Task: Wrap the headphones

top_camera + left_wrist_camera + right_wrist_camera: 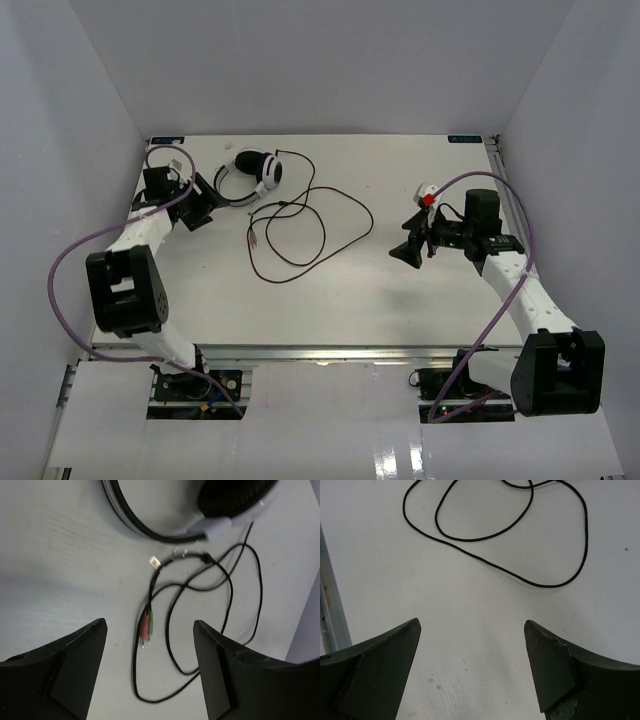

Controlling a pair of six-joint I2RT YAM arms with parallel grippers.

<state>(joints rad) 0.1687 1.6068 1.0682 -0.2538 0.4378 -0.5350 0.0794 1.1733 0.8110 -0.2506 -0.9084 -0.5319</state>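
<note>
The white headphones (250, 175) with black ear pads lie at the back left of the table. Their thin black cable (372, 217) sprawls in loose loops toward the middle. My left gripper (208, 205) is open and empty, just left of the headphones. In the left wrist view the headband (140, 526) and one ear pad (235, 497) lie ahead of my left gripper (150, 624), and the pink and green plugs (146, 625) lie on the table between its fingers. My right gripper (402, 240) is open and empty, right of the cable loops. In its own view the right gripper (472, 622) is short of the cable (550, 586).
The white table (330, 300) is boxed in by pale walls at the left, back and right. A metal rail (320, 352) runs along the near edge. Purple arm cables (60, 270) arc beside both arms.
</note>
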